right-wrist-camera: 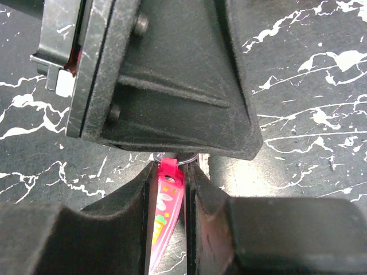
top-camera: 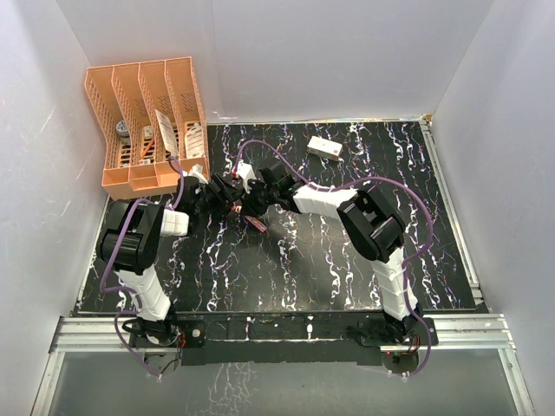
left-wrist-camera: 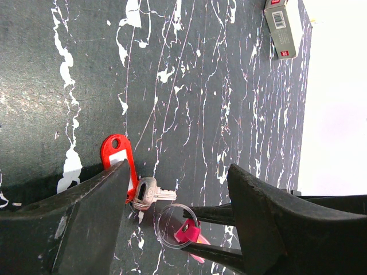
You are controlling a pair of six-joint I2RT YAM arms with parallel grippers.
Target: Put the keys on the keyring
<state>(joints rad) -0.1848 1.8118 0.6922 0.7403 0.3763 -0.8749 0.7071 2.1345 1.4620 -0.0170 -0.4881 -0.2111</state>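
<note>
My right gripper [right-wrist-camera: 172,172] is shut on the slim pink tag [right-wrist-camera: 166,212] of the keyring; the thin metal ring [right-wrist-camera: 175,159] sticks out past its fingertips. In the left wrist view the ring [left-wrist-camera: 166,238] and tag [left-wrist-camera: 188,232] are held by the right fingers [left-wrist-camera: 221,214], low between my left gripper's own jaws. My left gripper [left-wrist-camera: 179,169] is open and empty. A pale metal key [left-wrist-camera: 148,192] lies just beside the ring, joined to a red plastic head piece [left-wrist-camera: 117,157] that my left finger partly hides. Both grippers meet at the mat's left middle [top-camera: 238,204].
A white rectangular box with red marks [top-camera: 325,148] lies at the back of the black marbled mat [top-camera: 347,277]; it also shows in the left wrist view [left-wrist-camera: 282,26]. An orange file rack [top-camera: 147,121] stands at the back left, close behind the left arm.
</note>
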